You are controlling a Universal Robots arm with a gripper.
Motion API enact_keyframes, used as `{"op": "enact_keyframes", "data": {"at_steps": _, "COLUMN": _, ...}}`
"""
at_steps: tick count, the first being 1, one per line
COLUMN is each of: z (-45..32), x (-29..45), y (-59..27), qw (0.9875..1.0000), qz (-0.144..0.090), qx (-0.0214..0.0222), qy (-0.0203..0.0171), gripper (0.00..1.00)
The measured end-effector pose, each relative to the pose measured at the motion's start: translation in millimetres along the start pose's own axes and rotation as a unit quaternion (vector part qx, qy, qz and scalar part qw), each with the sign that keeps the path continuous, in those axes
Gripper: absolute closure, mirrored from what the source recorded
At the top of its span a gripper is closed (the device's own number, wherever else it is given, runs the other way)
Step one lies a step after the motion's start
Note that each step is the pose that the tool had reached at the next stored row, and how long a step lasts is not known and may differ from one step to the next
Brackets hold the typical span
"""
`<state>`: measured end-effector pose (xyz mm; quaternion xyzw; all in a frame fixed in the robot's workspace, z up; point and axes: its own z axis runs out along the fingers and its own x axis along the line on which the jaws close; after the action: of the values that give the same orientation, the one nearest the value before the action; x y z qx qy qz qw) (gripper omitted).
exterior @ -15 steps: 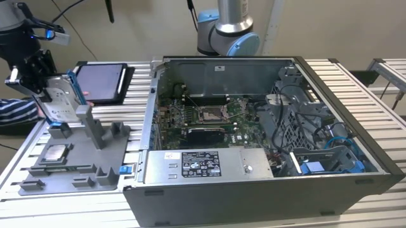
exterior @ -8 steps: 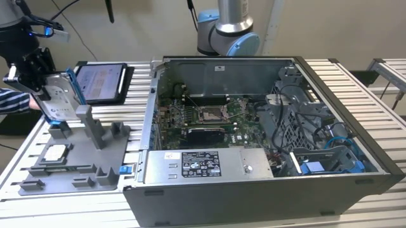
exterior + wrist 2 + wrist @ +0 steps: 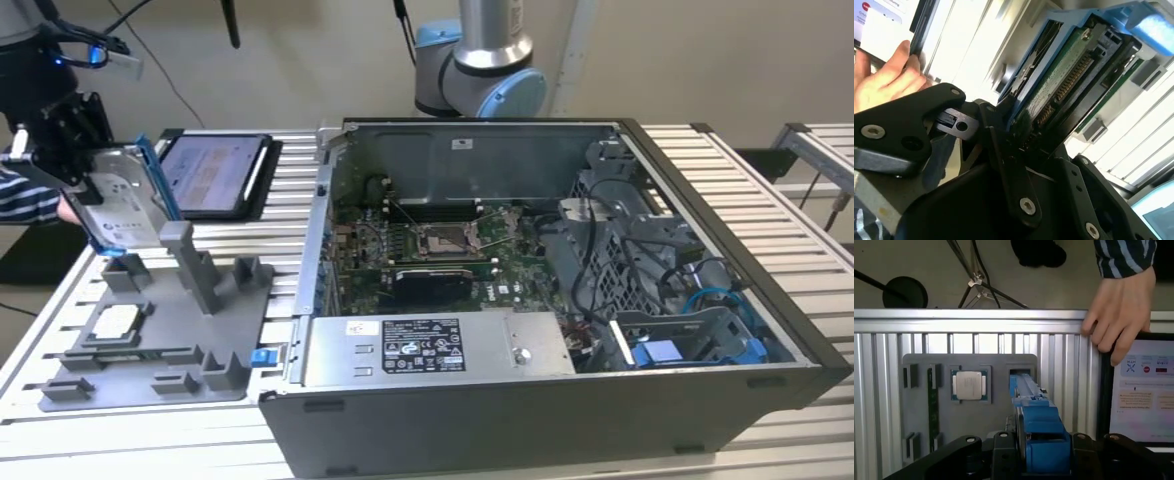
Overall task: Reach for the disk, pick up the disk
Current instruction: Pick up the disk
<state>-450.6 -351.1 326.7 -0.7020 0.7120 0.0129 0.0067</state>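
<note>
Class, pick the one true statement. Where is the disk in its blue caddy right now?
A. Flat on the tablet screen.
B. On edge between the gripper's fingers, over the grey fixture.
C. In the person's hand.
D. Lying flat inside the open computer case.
B: the disk stands on edge, clamped in the gripper above the grey fixture, outside the computer case.

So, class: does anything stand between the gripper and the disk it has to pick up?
Nothing visible does. In the first wrist view the gripper holds the disk between its jaws, on edge above the gray fixture. A person's hand rests at the tablet's edge, off to the side and clear of the grip.
</note>
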Motion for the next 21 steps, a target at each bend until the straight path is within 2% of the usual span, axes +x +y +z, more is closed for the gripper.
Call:
{"op": "enact_keyframes", "data": {"at_steps": 10, "z": -12.8, "x": -0.4, "y": 0.1, "qw": 1.0, "qz": 0.0, "qx": 0.0, "qy": 0.0, "gripper": 1.0}}
{"op": "enact_keyframes", "data": {"at_steps": 21, "z": -37.3, "x": -1.0, "y": 0.3, "qw": 1.0, "qz": 0.0, "qx": -0.0001, "qy": 0.0, "gripper": 1.0}}
